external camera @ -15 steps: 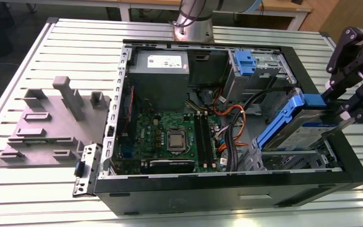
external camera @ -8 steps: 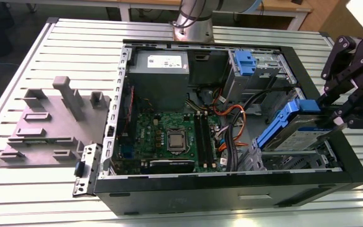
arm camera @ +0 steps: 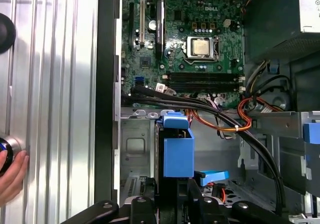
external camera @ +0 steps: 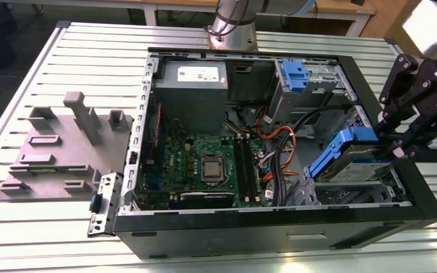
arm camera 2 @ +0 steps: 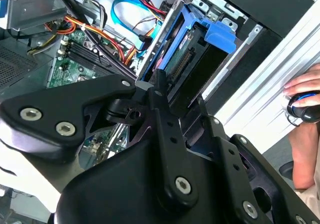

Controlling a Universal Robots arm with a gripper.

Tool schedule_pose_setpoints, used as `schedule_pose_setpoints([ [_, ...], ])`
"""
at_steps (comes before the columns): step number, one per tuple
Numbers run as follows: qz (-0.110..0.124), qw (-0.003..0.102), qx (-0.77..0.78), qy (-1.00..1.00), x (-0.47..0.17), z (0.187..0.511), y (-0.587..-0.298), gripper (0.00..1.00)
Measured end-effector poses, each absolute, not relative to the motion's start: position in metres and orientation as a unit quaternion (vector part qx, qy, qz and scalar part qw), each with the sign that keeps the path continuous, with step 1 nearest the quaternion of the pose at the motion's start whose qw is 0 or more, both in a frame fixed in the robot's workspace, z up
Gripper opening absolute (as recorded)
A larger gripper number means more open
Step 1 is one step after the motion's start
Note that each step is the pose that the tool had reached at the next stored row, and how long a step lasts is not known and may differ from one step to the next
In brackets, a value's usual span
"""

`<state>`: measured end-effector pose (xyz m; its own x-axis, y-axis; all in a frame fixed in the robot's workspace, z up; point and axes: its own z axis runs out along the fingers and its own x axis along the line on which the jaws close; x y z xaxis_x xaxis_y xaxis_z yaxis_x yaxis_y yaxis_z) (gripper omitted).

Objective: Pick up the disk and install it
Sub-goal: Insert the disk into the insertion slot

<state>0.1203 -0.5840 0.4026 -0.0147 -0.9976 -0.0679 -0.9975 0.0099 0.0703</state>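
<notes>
One disk (external camera: 347, 162), held by the tool (external camera: 391, 149), tilts inside the computer case (external camera: 279, 227).

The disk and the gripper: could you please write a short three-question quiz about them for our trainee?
1. True or false: the disk sits tilted inside the case, at the exterior view's right.
2. The disk's side rails are: A red, B blue, C green?
3. Fill in: the gripper is shut on the ____.
Key: 1 true; 2 B; 3 disk.
</notes>
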Motion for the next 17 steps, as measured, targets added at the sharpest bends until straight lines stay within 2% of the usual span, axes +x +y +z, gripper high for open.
schedule_pose_setpoints([
  [17, -0.048, 0.001, 0.702, -0.711, 0.118, 0.374, -0.584, 0.35],
])
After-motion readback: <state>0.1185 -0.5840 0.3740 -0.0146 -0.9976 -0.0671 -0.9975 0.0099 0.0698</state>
